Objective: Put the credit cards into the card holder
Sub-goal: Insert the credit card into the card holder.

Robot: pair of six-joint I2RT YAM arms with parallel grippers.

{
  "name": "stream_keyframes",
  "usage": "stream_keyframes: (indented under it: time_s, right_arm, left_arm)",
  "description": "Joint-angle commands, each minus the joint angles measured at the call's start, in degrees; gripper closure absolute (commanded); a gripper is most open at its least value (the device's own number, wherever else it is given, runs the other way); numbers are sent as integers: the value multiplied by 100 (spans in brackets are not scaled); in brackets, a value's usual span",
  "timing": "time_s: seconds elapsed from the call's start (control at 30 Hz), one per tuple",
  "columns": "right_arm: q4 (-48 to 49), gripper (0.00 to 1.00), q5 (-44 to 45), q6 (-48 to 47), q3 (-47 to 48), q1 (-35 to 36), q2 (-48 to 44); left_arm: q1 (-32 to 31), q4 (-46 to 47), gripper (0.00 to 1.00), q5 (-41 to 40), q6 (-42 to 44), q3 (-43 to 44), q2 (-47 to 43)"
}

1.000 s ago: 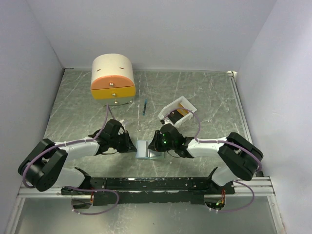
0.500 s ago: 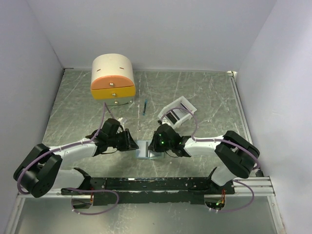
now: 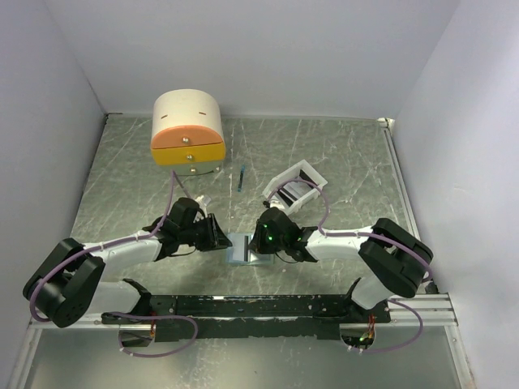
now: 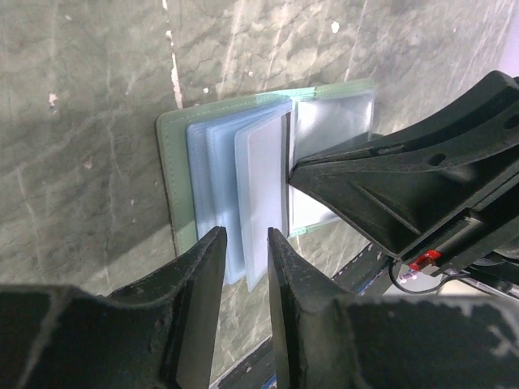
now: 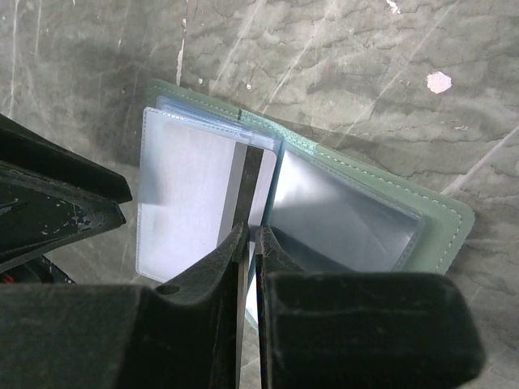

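Note:
The card holder (image 3: 240,248) lies open on the table between my two grippers, with a pale green cover (image 4: 169,186) and clear blue sleeve pages (image 5: 182,194). My right gripper (image 5: 251,231) is shut at the edge of a white credit card with a dark stripe, which lies flat in the left sleeve page. It shows in the top view (image 3: 259,240) right over the holder. My left gripper (image 4: 246,243) is open by a narrow gap, its tips at the pages' near edge; it also shows in the top view (image 3: 217,236). I cannot make out the gold card.
A cream-and-orange drawer box (image 3: 187,130) stands at the back left. A thin blue stick (image 3: 241,178) lies behind the holder. A white open tray (image 3: 295,185) sits behind the right gripper. Grey walls close in both sides.
Both grippers have stayed at the card holder. The right gripper closed; the left gripper opened a little.

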Motion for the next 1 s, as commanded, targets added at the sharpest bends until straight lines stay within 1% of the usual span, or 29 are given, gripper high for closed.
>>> stream_keyframes:
  time_s: [0.0, 0.07, 0.23, 0.43, 0.97]
  right_arm:
    - [-160, 92, 219, -65, -107, 19, -22]
    - [-132, 92, 216, -85, -113, 22, -29]
    - [23, 92, 110, -65, -142, 19, 14]
    - [69, 93, 131, -43, -209, 27, -19]
    - [138, 94, 106, -25, -245, 23, -42]
  left_arm:
    - [-26, 432, 61, 238, -61, -52, -35]
    - [-22, 498, 59, 281, -75, -57, -81]
    - [-26, 636, 59, 340, -119, -87, -8]
    - [-22, 473, 59, 188, -60, -24, 77]
    - [-24, 630, 60, 179, -49, -14, 305]
